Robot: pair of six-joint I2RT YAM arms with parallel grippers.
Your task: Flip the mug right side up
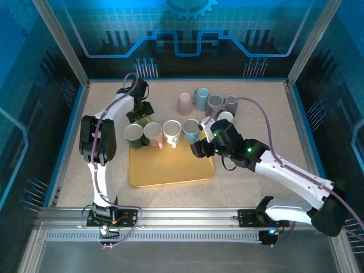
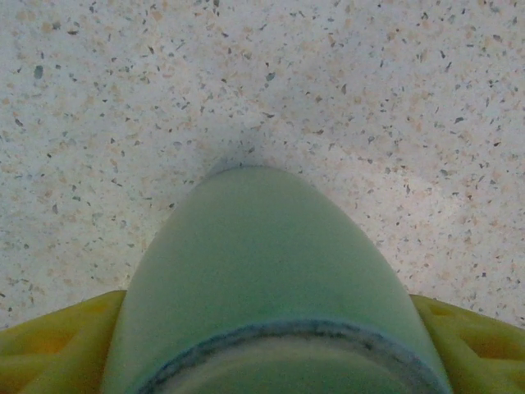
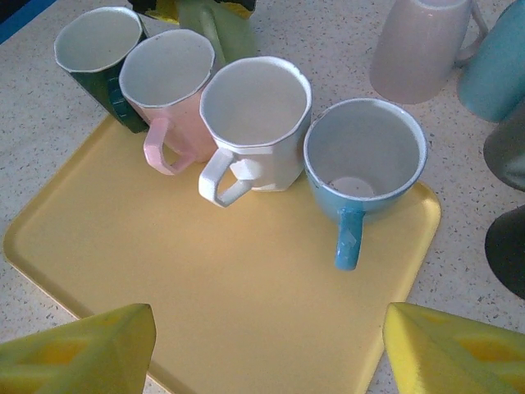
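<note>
Just beyond the far left corner of the yellow tray (image 1: 170,170), over the speckled counter (image 1: 256,131), sits the green mug (image 1: 143,121), behind the row of cups. In the left wrist view the green mug (image 2: 262,271) points its rounded end at the counter and shows a grey-blue ring near the camera; whether that ring is lip or foot I cannot tell, nor whether the mug touches the counter. From the right wrist it appears as a tilted green shape (image 3: 215,25) behind the pink one.

The left fingers (image 2: 49,345) flank the mug on both sides, their inner edges meeting its wall. Whether they press on it or merely bracket it I cannot tell.

Four mugs stand mouth up along the tray's far edge, side by side: a dark mug (image 3: 94,45), a pink mug (image 3: 168,78), a white mug (image 3: 254,115) and a blue mug (image 3: 365,156), handles turned toward the near side.

The right fingers (image 3: 74,353) hang spread wide above the tray's far right corner, holding nothing, close to the blue mug in the overhead view (image 1: 191,131).

Farther back on the counter, a pale pink cup (image 3: 418,45) rests mouth down beside a teal cup (image 3: 500,66)
</note>
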